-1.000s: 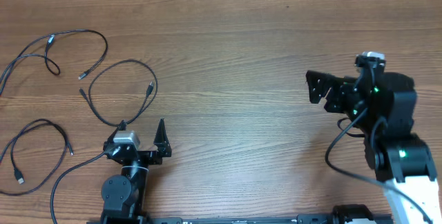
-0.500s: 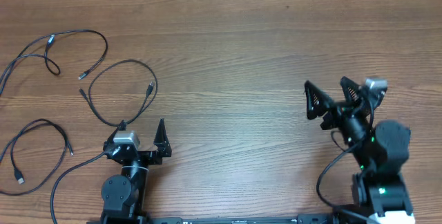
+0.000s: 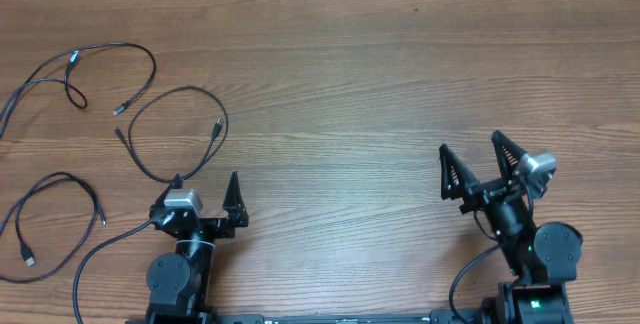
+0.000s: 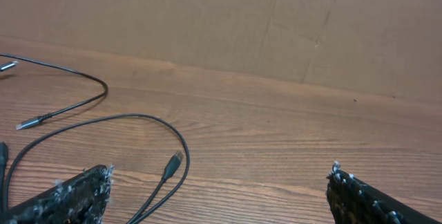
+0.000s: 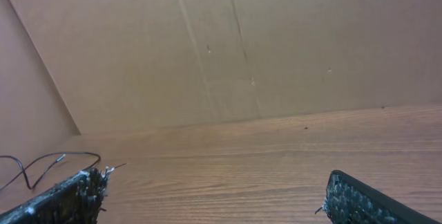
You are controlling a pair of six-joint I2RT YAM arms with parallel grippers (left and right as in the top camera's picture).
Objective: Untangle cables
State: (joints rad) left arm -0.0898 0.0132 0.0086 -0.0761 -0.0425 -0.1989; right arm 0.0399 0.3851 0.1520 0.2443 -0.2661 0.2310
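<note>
Three thin black cables lie apart on the left of the wooden table. In the overhead view one (image 3: 154, 64) is at the far left back. A looped one (image 3: 180, 88) lies just beyond my left gripper (image 3: 205, 186). A third (image 3: 62, 174) lies at the left front. My left gripper is open and empty; its wrist view shows the looped cable (image 4: 138, 115), its plug end between the open fingers (image 4: 219, 172), and the far cable (image 4: 103, 86). My right gripper (image 3: 472, 154) is open and empty at the right front, far from the cables. Its fingers (image 5: 215, 177) hold nothing.
A brown cardboard wall (image 5: 228, 44) stands along the back edge of the wooden table (image 3: 340, 84). The arm bases sit at the front edge, with their own thicker black wires trailing beside them.
My right arm has drawn back toward the front edge and lowered, its gripper still open. The left arm and the cables have not moved.
</note>
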